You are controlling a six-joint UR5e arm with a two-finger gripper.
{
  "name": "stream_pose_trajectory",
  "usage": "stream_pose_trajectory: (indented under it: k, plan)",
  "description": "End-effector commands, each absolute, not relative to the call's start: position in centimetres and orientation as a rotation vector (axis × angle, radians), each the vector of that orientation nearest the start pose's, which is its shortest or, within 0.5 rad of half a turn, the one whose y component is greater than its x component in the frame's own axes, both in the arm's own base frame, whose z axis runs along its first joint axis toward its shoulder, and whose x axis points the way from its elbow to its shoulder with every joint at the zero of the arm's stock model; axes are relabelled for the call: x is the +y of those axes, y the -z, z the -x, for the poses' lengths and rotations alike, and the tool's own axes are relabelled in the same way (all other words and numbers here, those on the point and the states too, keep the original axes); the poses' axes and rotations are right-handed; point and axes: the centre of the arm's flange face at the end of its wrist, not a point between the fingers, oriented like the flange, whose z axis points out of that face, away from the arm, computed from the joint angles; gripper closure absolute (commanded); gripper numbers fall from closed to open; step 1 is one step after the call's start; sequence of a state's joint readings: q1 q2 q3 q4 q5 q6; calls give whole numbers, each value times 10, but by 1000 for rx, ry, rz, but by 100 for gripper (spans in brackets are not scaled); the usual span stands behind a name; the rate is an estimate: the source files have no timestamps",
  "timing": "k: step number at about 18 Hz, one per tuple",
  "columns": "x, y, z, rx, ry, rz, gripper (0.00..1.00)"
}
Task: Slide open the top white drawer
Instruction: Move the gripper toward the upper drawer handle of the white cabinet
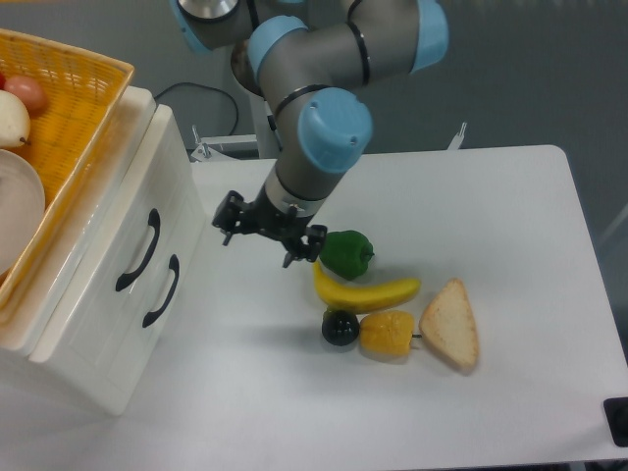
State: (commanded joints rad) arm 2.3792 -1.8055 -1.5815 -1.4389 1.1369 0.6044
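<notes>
Tabletop (510, 196), white, carries everything here. Biggest on it is the small white cabinet (59, 324) at the left edge, front face turned toward the table's middle. Its two drawers both sit flush with the face; the top white drawer (123, 231) is the upper one, marked by the curved black handle (138, 251) nearer the cabinet's top, while the lower drawer (147, 324) has a matching handle (162, 291) just beside it. A yellow woven basket (83, 88) rests on the cabinet's top, holding a white plate (15, 211) and some pale round fruit (only partly in view).

The grey and blue arm (314, 108) reaches down from the far edge toward the table's middle. Its gripper (270, 231) hangs a little way off the drawer fronts, touching neither handle; its black fingers are wide apart.

Right of the gripper, near the centre, lie a banana (365, 291), a slice of bread (451, 324), a green pepper (346, 253) touching the banana's far side, a yellow pepper (388, 334), and a small dark round fruit (340, 328).
</notes>
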Motion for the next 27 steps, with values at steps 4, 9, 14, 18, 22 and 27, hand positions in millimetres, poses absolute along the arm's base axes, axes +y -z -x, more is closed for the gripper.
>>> stream_pose_trajectory:
  k: [4,9,14,18,22,27]
  plan:
    - [522,-381,288,-329,628,2835,0]
    - [522,-381,285,-337,669,2823,0]
    - [531,-377,270,-306,691,2837,0]
    - [536,-379,264,-288,698,2828,0]
    - [537,-379,264,-286,697,2828,0]
    - [546,-374,254,-268,712,2839,0]
